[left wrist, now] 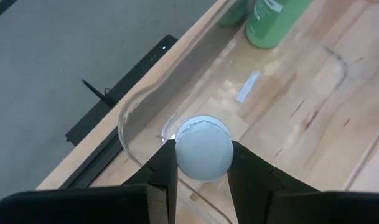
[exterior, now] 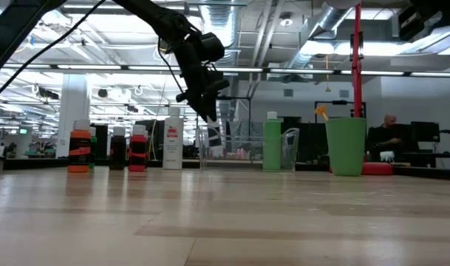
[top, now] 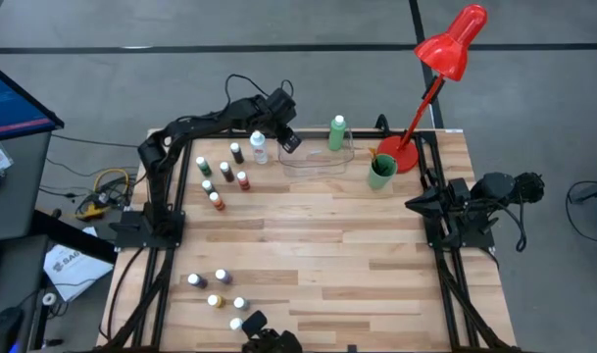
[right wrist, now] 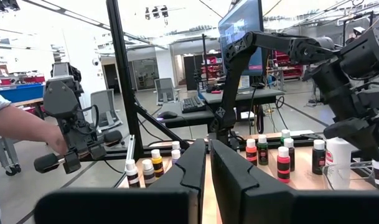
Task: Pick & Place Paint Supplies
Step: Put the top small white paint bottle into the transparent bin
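Pinched between the two dark fingers (left wrist: 161, 171) of the left pincer (left wrist: 203, 163) is a small white-capped bottle (left wrist: 203, 155); only its round cap shows from the wrist, the body and its colour hidden below. In the high view this pincer (top: 289, 140) hangs over the near end of the clear plastic tray (top: 318, 163), with the bottle held above the tray's curved wall (left wrist: 128, 118).

Judging by its size, the bottle is light and stiff, with a smooth plastic cap that could slip or swivel if the grip loosened; a hold lower on the neck or body would seem steadier than one on the cap.

Beyond the pincer, at the tray's far end, stands the taller green bottle (top: 336, 133); behind the pincer, beside the arm, stands the white bottle (top: 258, 146), and past that a cluster of tiny bottles (top: 223, 178) on the wooden surface (top: 327, 245). A second cluster (top: 220, 289) sits well apart at the opposite edge. The green cup (top: 381, 172) stands past the tray.

The right pincer (right wrist: 208, 163) waits at the surface's right side, fingers pressed together, holding nothing.

A brush can be made out in the green cup, and the tray's contents are unclear.
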Robot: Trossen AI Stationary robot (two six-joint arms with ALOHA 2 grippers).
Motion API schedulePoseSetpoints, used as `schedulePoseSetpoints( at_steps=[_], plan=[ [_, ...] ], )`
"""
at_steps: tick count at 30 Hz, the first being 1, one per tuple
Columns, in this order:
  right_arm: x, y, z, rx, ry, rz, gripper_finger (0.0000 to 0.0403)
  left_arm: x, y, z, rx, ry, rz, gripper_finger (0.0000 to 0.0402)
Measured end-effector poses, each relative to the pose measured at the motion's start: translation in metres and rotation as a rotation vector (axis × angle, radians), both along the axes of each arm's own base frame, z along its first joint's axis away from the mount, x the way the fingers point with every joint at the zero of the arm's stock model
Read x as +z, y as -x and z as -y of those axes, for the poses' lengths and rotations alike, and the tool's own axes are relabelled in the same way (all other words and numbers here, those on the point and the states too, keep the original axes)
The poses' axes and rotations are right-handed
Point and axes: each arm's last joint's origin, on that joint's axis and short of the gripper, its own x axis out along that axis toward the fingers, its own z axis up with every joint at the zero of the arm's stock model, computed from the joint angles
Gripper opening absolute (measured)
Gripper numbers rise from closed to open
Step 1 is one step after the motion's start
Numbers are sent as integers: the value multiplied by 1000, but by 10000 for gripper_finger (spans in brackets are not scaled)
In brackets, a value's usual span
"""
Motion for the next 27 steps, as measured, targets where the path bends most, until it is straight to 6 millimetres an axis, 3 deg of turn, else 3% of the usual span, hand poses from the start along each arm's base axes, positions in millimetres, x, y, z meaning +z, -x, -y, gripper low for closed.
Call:
schedulePoseSetpoints(
  at_steps=[19, 27],
  plan=[
    [0, 0, 0, 0, 0, 0, 21, -29, -12, -5, -28, 12, -50, 88],
    [0, 0, 0, 0, 0, 0, 21, -33, -12, -8, -31, -13, -67, 88]
  ],
)
